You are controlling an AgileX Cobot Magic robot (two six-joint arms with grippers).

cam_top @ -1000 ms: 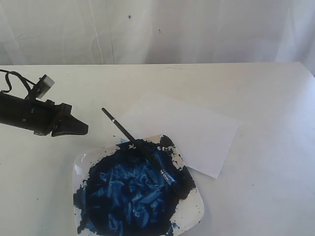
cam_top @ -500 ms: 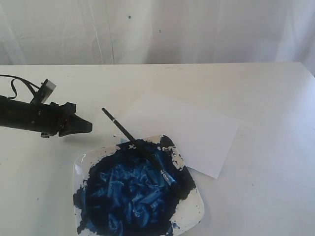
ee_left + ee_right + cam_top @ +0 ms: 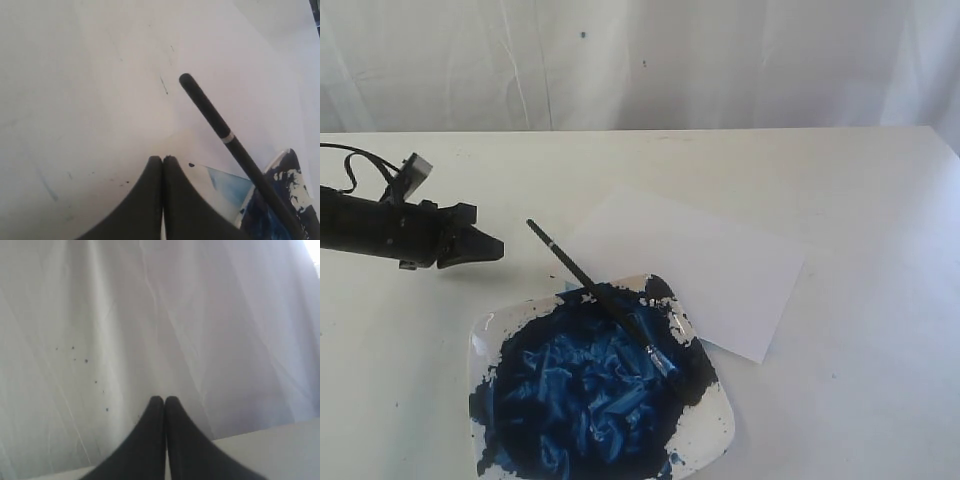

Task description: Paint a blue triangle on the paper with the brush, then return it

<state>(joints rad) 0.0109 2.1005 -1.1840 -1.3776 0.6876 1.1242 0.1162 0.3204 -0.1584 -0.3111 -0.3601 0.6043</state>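
Observation:
The brush (image 3: 595, 292) lies slanted with its bristles in the dark-blue paint of the white square plate (image 3: 705, 432), its black handle end sticking out over the table toward the back left. The handle (image 3: 220, 129) also shows in the left wrist view. The white paper (image 3: 700, 265) lies flat behind and right of the plate; no blue triangle shows on it. My left gripper (image 3: 498, 247) hovers left of the handle end, apart from it, shut and empty (image 3: 162, 158). My right gripper (image 3: 164, 399) is shut and empty, facing the white curtain; it is outside the exterior view.
The white table (image 3: 860, 380) spreads around the plate and paper. A white curtain (image 3: 720, 60) hangs along the back edge. A pale blue smear (image 3: 227, 184) marks the table beside the plate's corner.
My left arm has shifted slightly, dipping toward the brush handle and then drawing back a little; its gripper stays shut. Brush, plate and paper have not moved.

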